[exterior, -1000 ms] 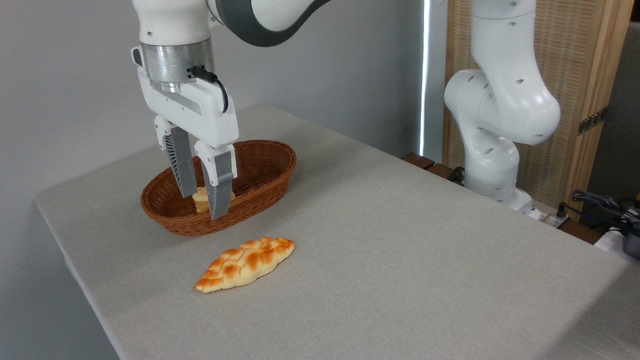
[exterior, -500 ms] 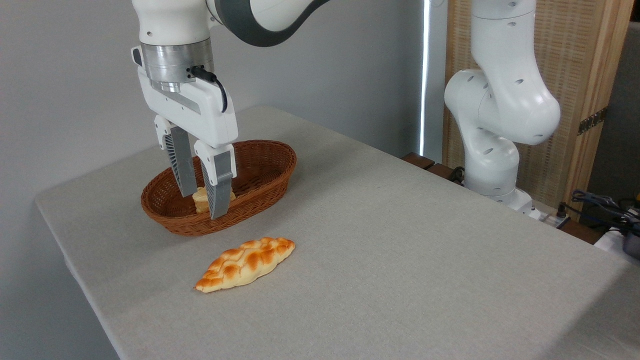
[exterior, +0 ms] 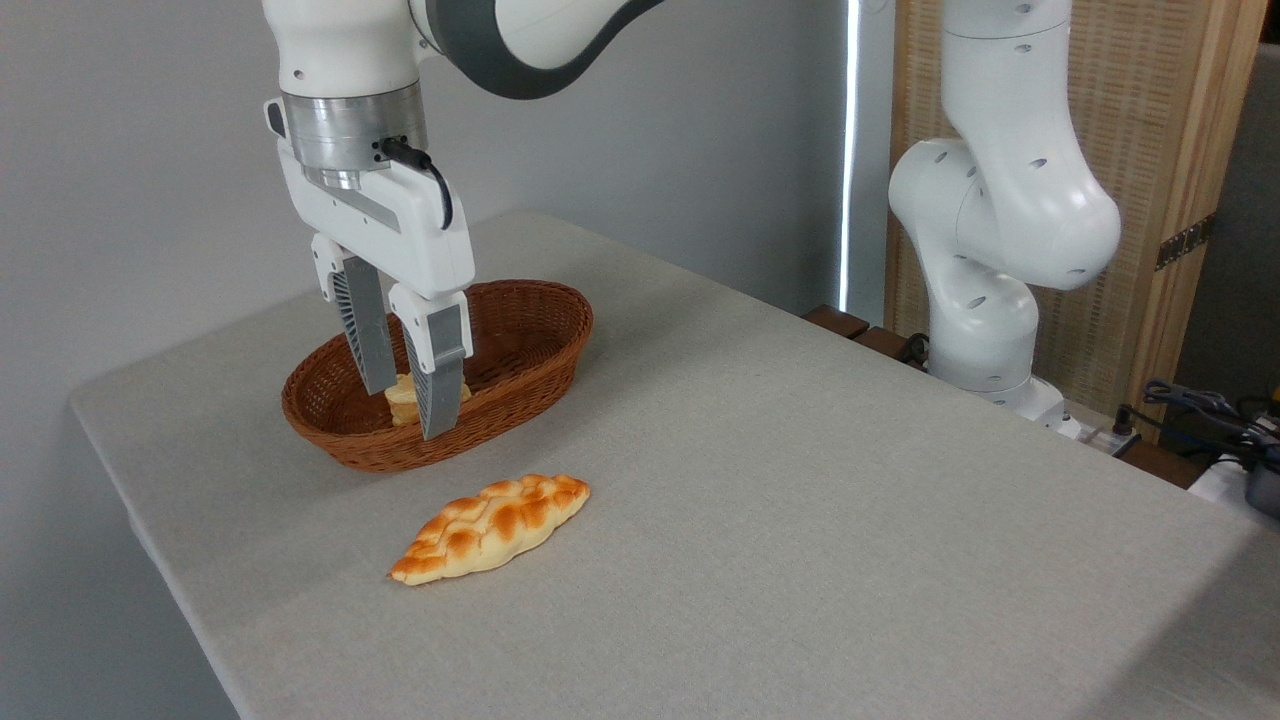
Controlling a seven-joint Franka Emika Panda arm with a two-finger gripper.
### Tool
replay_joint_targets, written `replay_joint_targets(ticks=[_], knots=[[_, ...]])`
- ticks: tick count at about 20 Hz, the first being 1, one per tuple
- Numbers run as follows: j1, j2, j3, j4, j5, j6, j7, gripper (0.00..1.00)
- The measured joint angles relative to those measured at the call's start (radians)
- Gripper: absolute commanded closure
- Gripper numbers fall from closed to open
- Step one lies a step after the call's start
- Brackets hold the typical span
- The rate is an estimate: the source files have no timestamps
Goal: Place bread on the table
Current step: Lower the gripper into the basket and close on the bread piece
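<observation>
The bread (exterior: 402, 393), a small pale-yellow bun, lies in the brown wicker basket (exterior: 520, 345) at the back left of the table (exterior: 800, 480). My gripper (exterior: 406, 412) points straight down above the basket. Its two grey fingers (exterior: 437, 375) are still above the bun, wide open. The near finger hides part of the bun, which still rests on the basket floor.
A longer braided golden loaf (exterior: 490, 527) lies on the cloth just in front of the basket. The arm's white base (exterior: 985, 300) stands past the table's far right edge, with cables (exterior: 1210, 410) beyond it.
The wrist has shifted slightly. The bun and the loaf have not moved.
</observation>
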Motion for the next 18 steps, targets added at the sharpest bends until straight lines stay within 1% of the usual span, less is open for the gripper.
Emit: replay_joint_targets(ticks=[1,4,6,8,13,16,18], knots=[[0.000,0.001,-0.006,-0.001,-0.008,0.000,0.000,0.00],[-0.001,0.005,-0.035,-0.008,-0.060,0.000,0.000,0.00],[-0.001,0.008,-0.063,-0.016,-0.084,0.000,0.000,0.00],[-0.002,0.020,-0.105,-0.032,-0.092,0.001,0.000,0.00],[-0.005,0.078,-0.214,-0.072,-0.093,0.043,0.000,0.00],[-0.006,0.102,-0.260,-0.075,-0.093,0.050,-0.001,0.00],[-0.008,0.105,-0.275,-0.075,-0.093,0.050,-0.001,0.00]])
